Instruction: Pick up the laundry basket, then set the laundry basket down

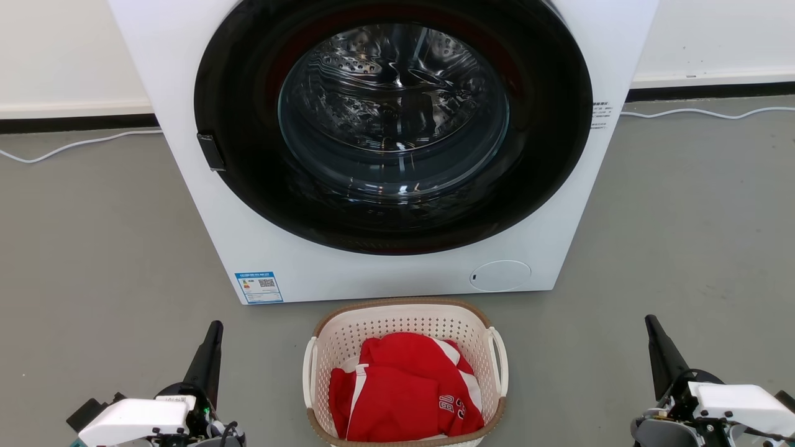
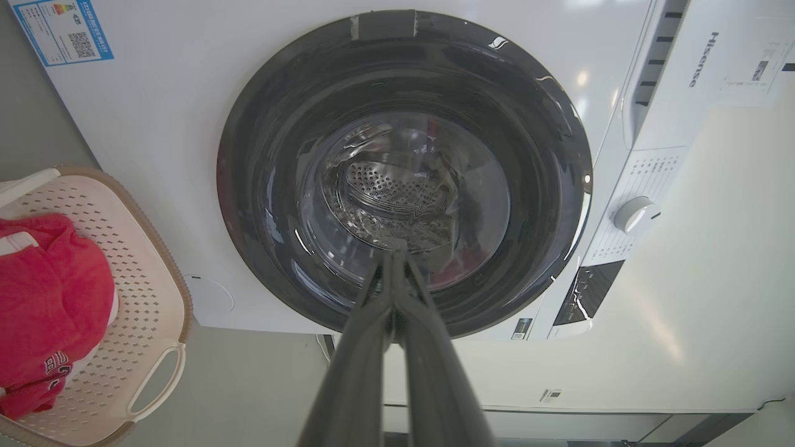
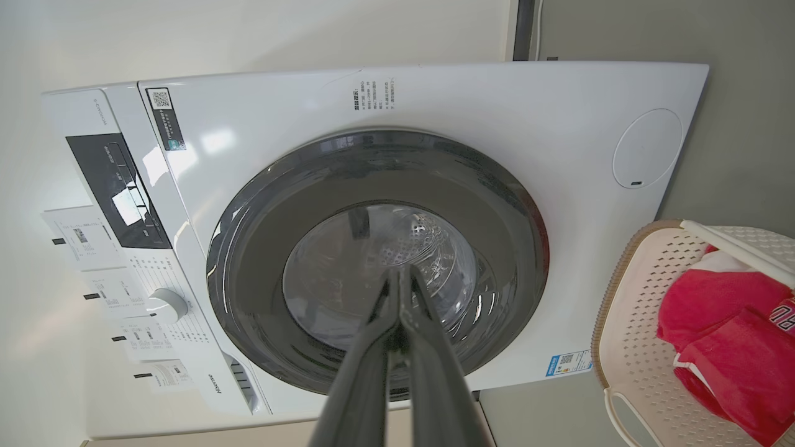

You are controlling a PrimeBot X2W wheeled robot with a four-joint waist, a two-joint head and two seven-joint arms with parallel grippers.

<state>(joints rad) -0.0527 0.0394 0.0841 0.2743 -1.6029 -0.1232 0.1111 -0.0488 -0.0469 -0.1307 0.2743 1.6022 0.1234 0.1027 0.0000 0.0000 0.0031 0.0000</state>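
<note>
both claws, left claw [image 1: 208,347] and right claw [image 1: 659,351], pressed together, flank the laundry basket [image 1: 348,347] on the floor before the washer [image 1: 385,273]; probably light, stiff plastic, best taken by its side handles [image 1: 499,360].

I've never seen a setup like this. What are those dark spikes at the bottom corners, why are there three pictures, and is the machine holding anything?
The spikes are the robot's two grippers: left gripper, right gripper. One picture comes from its head, looking down; the other two come from cameras on each wrist, looking along the closed fingers. On the grey floor stands a washing machine, and before it the laundry basket with a red garment inside. Both grippers are shut and hold nothing.
</note>
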